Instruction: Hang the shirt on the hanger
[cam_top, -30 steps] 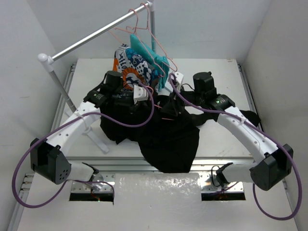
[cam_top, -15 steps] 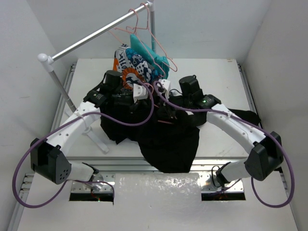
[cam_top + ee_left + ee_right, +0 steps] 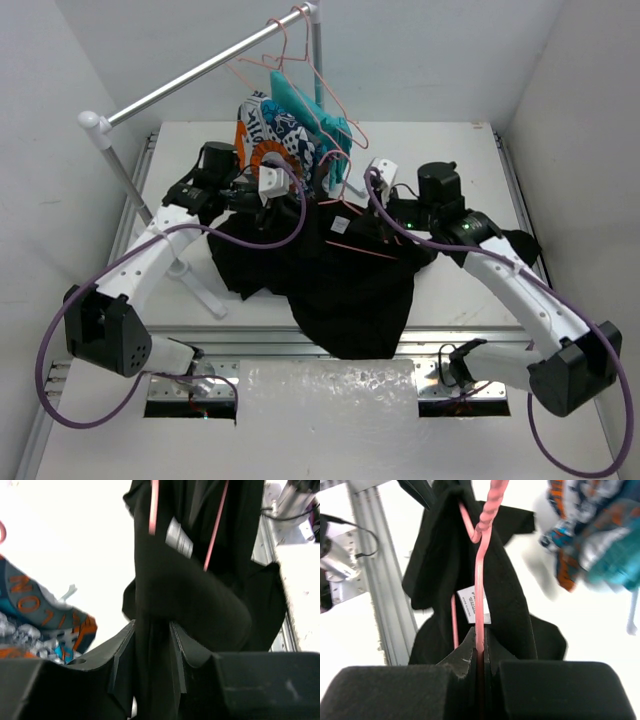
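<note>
With the shirt (image 3: 340, 275) heaped on the worktop (image 3: 450, 140) in the middle of the frame, a fold of it is between the left gripper's parted fingers and the hanger (image 3: 479, 580) is pinched tight in the right gripper (image 3: 479, 640), so the cloth should be slid gently over the wire.

Hanger (image 3: 479, 595) tight between jaws

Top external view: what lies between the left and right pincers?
The shirt bridges them, the hanger wire across it, seen from above. The left pincer is parted at the fabric; the right pincer clamps wire.
</note>
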You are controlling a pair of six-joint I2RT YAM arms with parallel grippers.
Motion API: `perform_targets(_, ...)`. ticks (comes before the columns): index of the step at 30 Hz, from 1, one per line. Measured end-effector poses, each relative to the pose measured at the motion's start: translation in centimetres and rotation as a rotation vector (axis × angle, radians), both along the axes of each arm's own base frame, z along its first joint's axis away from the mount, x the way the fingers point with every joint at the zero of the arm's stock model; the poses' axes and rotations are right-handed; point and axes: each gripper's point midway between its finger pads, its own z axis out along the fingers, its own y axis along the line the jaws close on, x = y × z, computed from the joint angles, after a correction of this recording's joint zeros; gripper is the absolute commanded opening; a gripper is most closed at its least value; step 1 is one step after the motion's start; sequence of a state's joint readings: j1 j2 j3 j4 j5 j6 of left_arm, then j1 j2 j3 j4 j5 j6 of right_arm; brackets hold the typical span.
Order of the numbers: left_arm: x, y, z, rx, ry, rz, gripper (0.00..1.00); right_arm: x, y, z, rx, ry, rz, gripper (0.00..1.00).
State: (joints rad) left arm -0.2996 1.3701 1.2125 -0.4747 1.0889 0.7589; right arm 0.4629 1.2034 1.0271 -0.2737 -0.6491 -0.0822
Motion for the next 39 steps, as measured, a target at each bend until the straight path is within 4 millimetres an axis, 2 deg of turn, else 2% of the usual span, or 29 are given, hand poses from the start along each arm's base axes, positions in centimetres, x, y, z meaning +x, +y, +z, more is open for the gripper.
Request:
perform_targets(2, 0.3, 0.6, -0.7, 0.021, 0.001, 0.009, 0.28, 0.0, -0.9, 0.4, -0.008, -0.011, -0.031, 0.0)
perform_targets(9, 1.0, 2.1, -2.4, 0.054, 0.029, 0.032, 0.3, -0.6, -2.3, 0.9, -0.037, -0.033, -0.052, 0.0)
perform_targets(12, 1.7, 2.9, -2.2, 0.054, 0.019, 0.052, 0.48, -0.6, -2.9, 1.1, -0.056, -0.042, -0.059, 0.0)
perform_targets(13, 1.8, 3.1, -1.9, 0.05, 0.017, 0.059, 0.57, -0.6, -3.2, 1.3, -0.063, -0.045, -0.063, 0.0)
perform_targets(15, 2.0, 3.5, -1.2, 0.039, 0.011, 0.062, 0.67, -0.3, -3.7, 1.8, -0.076, -0.062, -0.073, 0.0)
perform_targets(20, 2.1, 4.0, 1.5, 0.007, -0.023, 0.05, 0.86, 0.0, -4.6, 2.9, -0.098, -0.089, -0.085, 0.0)
perform_targets(21, 2.0, 4.2, 1.9, -0.001, -0.025, 0.045, 0.98, 0.0, -4.7, 3.2, -0.101, -0.096, -0.086, 0.0)
perform_targets(23, 2.0, 5.0, 2.3, -0.005, -0.034, 0.048, 1.0, 0.0, -4.8, 3.8, -0.103, -0.107, -0.082, 0.0)
perform_targets(26, 2.1, 6.3, 1.6, 0.01, -0.025, 0.069, 1.0, -0.3, -4.7, 4.8, -0.097, -0.119, -0.068, 0.0)
perform_targets(29, 2.2, 7.4, -0.4, 0.033, 0.009, 0.104, 1.0, -0.6, -4.6, 5.7, -0.088, -0.13, -0.05, 0.0)
perform_targets(35, 3.1, 8.2, -4.4, 0.083, 0.071, 0.189, 1.0, -1.5, -4.3, 7.3, -0.069, -0.14, -0.011, 0.0)
perform_targets(37, 3.5, 8.5, -5.0, 0.1, 0.056, 0.211, 0.97, -1.8, -4.3, 7.9, -0.063, -0.147, -0.004, 0.0)
perform_targets(39, 3.9, 9.0, -5.6, 0.119, 0.038, 0.231, 0.87, -1.9, -4.3, 8.4, -0.063, -0.152, 0.0, 0.0)
